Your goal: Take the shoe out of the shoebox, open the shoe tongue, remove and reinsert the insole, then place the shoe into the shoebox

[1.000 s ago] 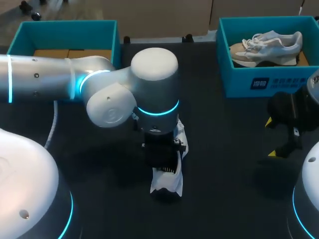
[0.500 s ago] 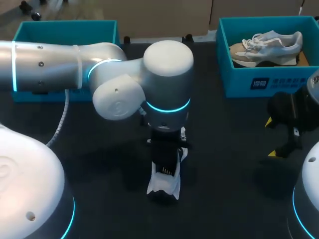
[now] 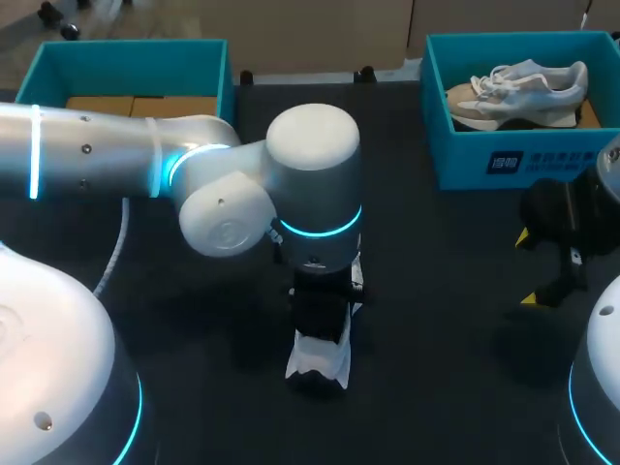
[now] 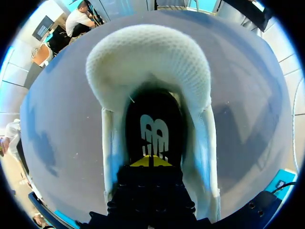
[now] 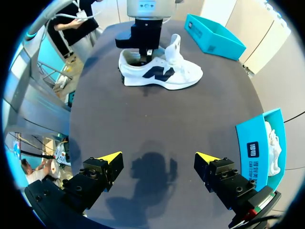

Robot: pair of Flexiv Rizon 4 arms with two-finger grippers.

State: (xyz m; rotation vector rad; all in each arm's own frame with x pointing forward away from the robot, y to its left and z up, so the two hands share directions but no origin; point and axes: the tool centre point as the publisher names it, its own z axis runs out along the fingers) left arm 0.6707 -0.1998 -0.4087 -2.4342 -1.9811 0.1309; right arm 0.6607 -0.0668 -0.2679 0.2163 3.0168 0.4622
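A white shoe (image 5: 159, 74) with a dark side mark lies on the black table, its low end showing in the head view (image 3: 318, 360). My left arm (image 3: 310, 174) reaches over the table's middle and stands straight above it. My left gripper (image 4: 149, 161) is shut, its yellow tips together inside the shoe's opening, on the dark insole (image 4: 153, 119) with a white logo. Whether it pinches the insole I cannot tell. My right gripper (image 5: 158, 157) hangs open and empty over the table's right side, far from the shoe.
A teal shoebox (image 3: 523, 160) at the back right holds another pale shoe (image 3: 523, 87). A second teal shoebox (image 3: 126, 58) at the back left shows cardboard inside. Bare black table lies between my right gripper and the shoe.
My left arm's wrist swung a little to the right and stayed at the same height over the shoe. The shoe's near end shifted slightly left. The right arm has not moved.
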